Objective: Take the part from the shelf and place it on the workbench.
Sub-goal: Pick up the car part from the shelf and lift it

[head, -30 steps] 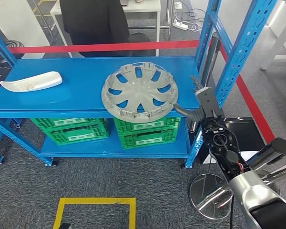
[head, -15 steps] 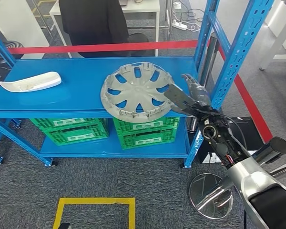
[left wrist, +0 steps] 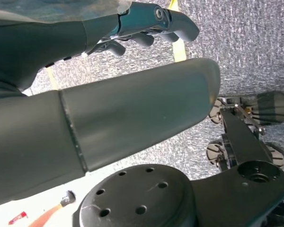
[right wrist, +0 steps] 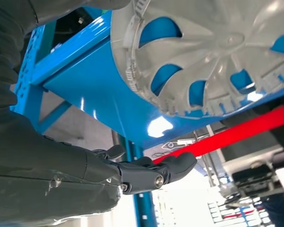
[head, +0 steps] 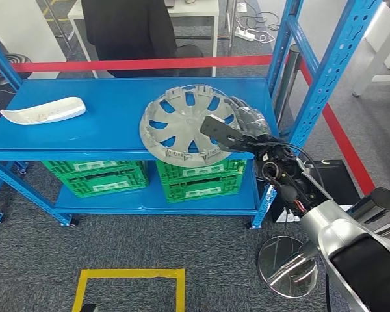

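Note:
A grey hubcap (head: 183, 123) lies flat on the top level of the blue shelf (head: 110, 123), its front rim just over the shelf edge. My right hand (head: 242, 130) reaches in from the right with its fingers spread. The thumb lies above the hubcap's right front part and the lighter fingers (head: 247, 112) sit by its right rim. In the right wrist view the hubcap (right wrist: 212, 56) is close ahead of the hand (right wrist: 62, 161), with a gap between it and the fingers (right wrist: 158, 172). My left hand (left wrist: 108, 113) hangs over the carpet, holding nothing.
A white curved trim piece (head: 43, 110) lies at the shelf's left end. Green crates (head: 200, 179) stand on the lower level. A blue upright (head: 325, 71) rises right of my arm. A person in dark clothes (head: 129, 32) is behind a red barrier (head: 134, 64). Yellow tape (head: 129, 276) marks the floor.
My right hand has moved left and up from beside the shelf post to the hubcap's right side, and its thumb now extends over the hubcap. The hubcap has not moved.

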